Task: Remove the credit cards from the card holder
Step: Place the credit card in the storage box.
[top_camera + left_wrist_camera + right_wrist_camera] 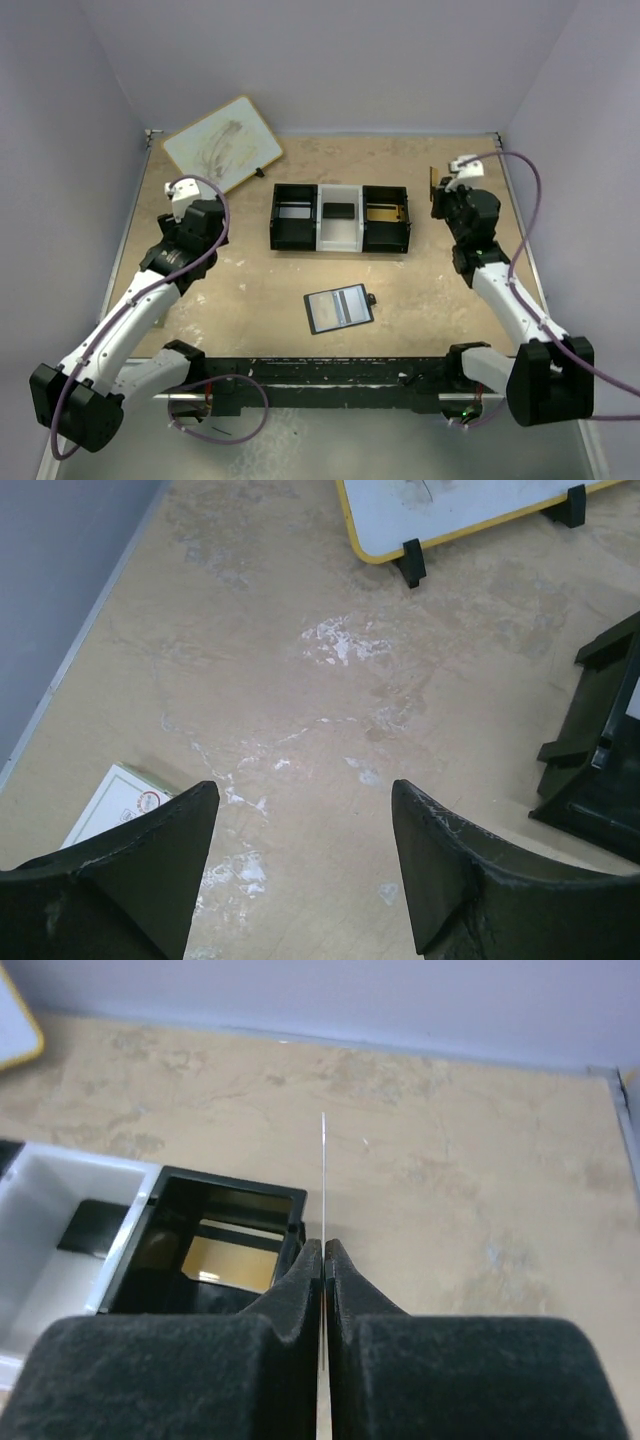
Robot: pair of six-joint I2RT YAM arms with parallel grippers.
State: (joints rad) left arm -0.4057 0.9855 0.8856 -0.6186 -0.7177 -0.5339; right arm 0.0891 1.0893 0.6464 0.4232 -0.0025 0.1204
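Status: extraction is well advanced. The card holder (339, 308) lies opened flat on the surface (240, 290), near the front edge and well apart from both arms, with its pale blue-grey lining facing up. A dark band crosses that lining. The overhead view does not show whether this band is a remaining card or only a slot edge. Behind the holder stands the three-compartment tray (276, 215). A dark card (339, 211) lies in its white middle compartment and a gold-coloured card (384, 214) lies in its right black compartment. The left compartment holds a silvery-white card. The right tool (323, 1250) is raised just beside the right end of the tray. Its fingers are pressed together on a thin card (323, 1180), seen edge-on and standing upright between the pads. The left tool (300, 810) is spread wide and grips nothing. It is aimed at bare surface between a whiteboard (450, 505) and a small white-and-red box (115, 802). Assessment: of the credit cards, three are out and set down, and a fourth is out but not yet released. What is left is to set that card down and to check the holder for any further card.
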